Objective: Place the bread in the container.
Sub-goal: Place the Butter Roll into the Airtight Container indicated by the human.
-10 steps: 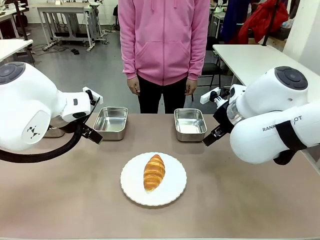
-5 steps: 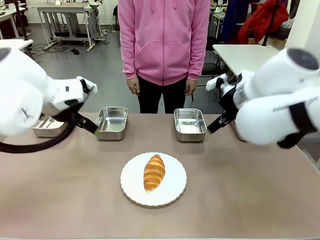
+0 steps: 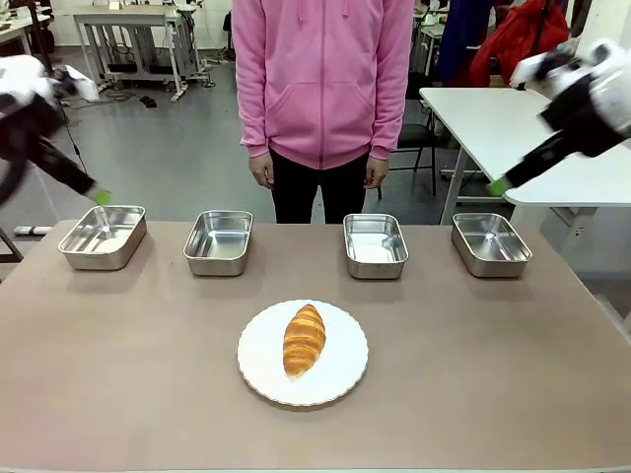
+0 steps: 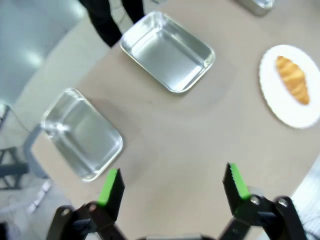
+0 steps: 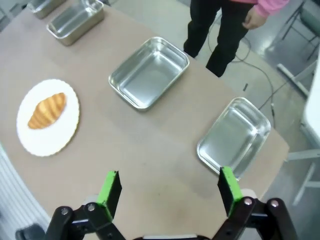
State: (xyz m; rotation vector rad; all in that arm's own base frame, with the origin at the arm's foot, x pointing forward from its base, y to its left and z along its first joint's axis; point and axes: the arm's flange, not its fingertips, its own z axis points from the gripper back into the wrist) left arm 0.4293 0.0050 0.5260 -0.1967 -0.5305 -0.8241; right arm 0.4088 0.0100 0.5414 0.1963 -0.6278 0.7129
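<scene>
One brown tabletop spans the front view. One person in a pink hoodie stands at its far edge, arms hanging, cut off by the top of the frame.

Two white arms are raised off to the sides, well clear of everything on the tabletop. The left hand is released, its green pads spread wide with nothing between them. The right hand is likewise released and empty. From the front both are blurred, and little more than a green fingertip can be made out on each.

Four steel containers sit in a row along the far side: the far-left container, the second container, the third container and the far-right container. All four look empty and stand apart from one another.

One round white plate lies nearer the robot, in front of the gap between the two middle containers. One bread, a golden croissant, rests in the middle of the plate, with nothing blocking it.

In the left wrist view the plate is cut by the picture's edge.
</scene>
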